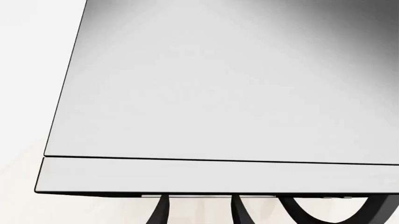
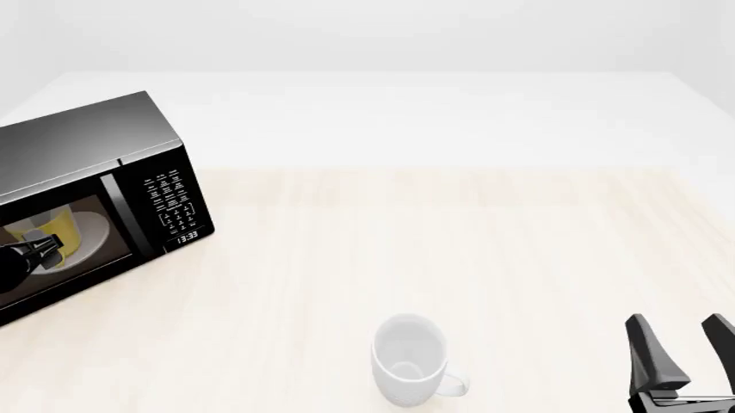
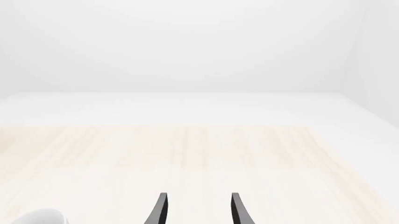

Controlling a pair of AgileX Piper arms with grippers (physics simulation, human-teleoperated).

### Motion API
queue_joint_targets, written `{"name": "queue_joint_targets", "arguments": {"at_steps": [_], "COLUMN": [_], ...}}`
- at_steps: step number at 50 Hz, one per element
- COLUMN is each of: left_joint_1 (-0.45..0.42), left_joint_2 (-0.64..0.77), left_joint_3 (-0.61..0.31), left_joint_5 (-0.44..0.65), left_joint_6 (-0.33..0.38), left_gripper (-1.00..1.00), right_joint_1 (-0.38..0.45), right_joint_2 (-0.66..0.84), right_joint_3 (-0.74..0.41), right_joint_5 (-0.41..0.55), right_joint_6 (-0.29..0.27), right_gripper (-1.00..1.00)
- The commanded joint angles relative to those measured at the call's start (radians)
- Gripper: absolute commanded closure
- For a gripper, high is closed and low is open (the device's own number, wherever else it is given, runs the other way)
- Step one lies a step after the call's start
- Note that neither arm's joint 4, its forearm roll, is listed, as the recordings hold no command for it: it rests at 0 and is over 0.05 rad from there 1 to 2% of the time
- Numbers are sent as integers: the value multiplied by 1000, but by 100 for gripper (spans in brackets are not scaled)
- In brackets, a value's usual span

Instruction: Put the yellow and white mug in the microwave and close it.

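Note:
The black microwave (image 2: 109,146) stands at the table's far left, its keypad and clock on the right panel. Through its door window I see the yellow and white mug (image 2: 58,228) on the round white plate (image 2: 101,234) inside. The door looks flush with the front. My left gripper (image 1: 199,210) is right at the microwave (image 1: 218,93), whose grey top fills the left wrist view; its fingers stand apart and hold nothing. In the front view, part of the left arm (image 2: 23,256) shows in front of the door. My right gripper (image 2: 686,348) is open and empty at the near right.
An all-white mug (image 2: 410,361) stands on the light wooden table (image 2: 460,241) near the front edge, left of my right gripper; its rim shows in the right wrist view (image 3: 40,217). The right gripper's fingers (image 3: 160,207) point across bare tabletop.

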Motion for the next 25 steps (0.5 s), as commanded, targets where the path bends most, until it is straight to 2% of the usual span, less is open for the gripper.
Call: {"name": "queue_joint_targets", "arguments": {"at_steps": [1, 13, 14, 25], "left_joint_1": [6, 6, -26, -51], "left_joint_2": [33, 33, -367, -560], "left_joint_3": [-32, -32, 183, 194], "left_joint_5": [-8, -8, 76, 137], "left_joint_6": [12, 12, -16, -6], "left_gripper": [-100, -100, -100, -100], "right_joint_1": [0, 0, 0, 0], "right_joint_2": [0, 0, 0, 0], "right_joint_3": [0, 0, 0, 0], "right_joint_5": [0, 0, 0, 0], "right_joint_6": [0, 0, 0, 0], "right_gripper": [-100, -100, -100, -100]}}
